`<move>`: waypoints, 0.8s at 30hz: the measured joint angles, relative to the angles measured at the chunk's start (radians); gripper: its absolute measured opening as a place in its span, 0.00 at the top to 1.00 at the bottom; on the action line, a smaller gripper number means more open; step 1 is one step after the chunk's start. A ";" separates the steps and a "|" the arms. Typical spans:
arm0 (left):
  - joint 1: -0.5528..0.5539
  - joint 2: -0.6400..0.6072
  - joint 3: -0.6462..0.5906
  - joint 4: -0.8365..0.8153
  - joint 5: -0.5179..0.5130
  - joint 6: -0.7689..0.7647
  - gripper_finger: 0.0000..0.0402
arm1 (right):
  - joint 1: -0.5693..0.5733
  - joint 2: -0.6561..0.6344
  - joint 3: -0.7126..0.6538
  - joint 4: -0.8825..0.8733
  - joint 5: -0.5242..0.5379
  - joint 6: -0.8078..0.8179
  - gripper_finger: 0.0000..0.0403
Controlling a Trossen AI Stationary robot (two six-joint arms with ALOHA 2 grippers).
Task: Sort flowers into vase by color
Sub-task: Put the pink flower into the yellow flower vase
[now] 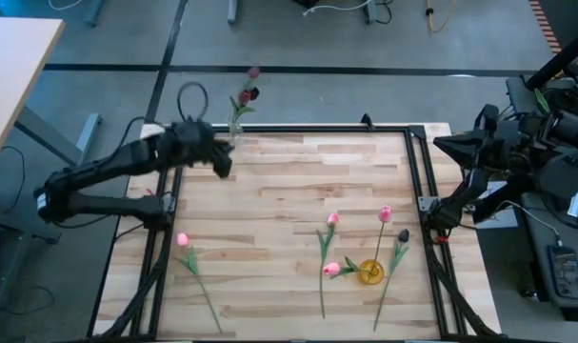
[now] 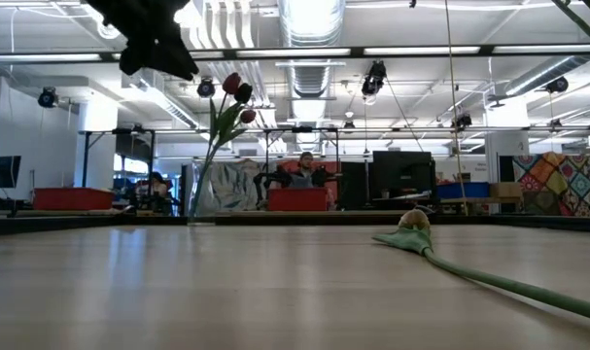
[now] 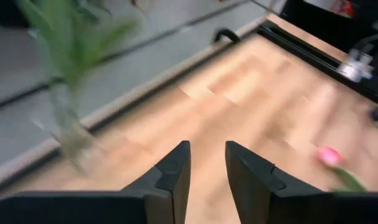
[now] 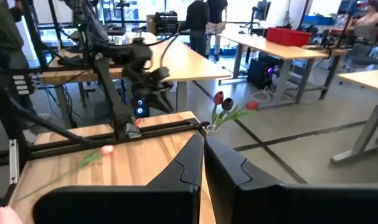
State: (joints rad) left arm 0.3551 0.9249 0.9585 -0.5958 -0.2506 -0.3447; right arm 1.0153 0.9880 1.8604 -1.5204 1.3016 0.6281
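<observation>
1. My left gripper (image 1: 222, 162) hangs above the far left part of the tabletop (image 1: 289, 191), just beside the clear vase (image 1: 235, 131) that stands at the far edge. Its fingers (image 3: 170, 177) are slightly parted with nothing between them.
2. The clear vase holds several flowers: two dark maroon heads (image 2: 238, 89) and a pinker one (image 1: 254, 72) above them, stems leaning outward past the table's edge.
3. My right gripper (image 4: 204, 144) waits off the right side of the tabletop, raised, looking across toward the vase. Its fingers are pressed together and hold nothing.
4. The loose flowers lie flat on the near half. One pink tulip (image 1: 183, 240) rests alone at the near left, stem running toward the near edge.
5. Near the middle right, a pink tulip (image 1: 332, 220) lies beside a second pink head (image 1: 331, 270), which sits just next to a small yellow vase (image 1: 370, 272).
6. Another pink tulip (image 1: 385, 213) stands in the yellow vase, and a dark maroon tulip (image 1: 403, 235) lies to its right, stem angled to the near edge.
</observation>
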 joint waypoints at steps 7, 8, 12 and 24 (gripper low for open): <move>-0.360 0.070 0.064 -0.165 -0.130 -0.367 0.81 | 0.000 -0.031 -0.058 0.000 -0.072 0.033 0.98; -0.401 0.088 0.079 -0.187 -0.134 -0.413 0.81 | 0.000 -0.034 -0.066 0.000 -0.082 0.034 0.98; -0.545 0.177 0.148 -0.266 -0.144 -0.592 0.81 | 0.000 -0.046 -0.094 0.001 -0.130 0.054 0.98; -0.862 0.422 0.365 -0.416 -0.156 -1.076 0.81 | 0.000 -0.058 -0.114 0.013 -0.331 0.027 0.98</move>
State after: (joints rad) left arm -0.5069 1.3470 1.3238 -1.0115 -0.4064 -1.4208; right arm 1.0157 0.9298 1.7462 -1.5073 0.9701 0.6549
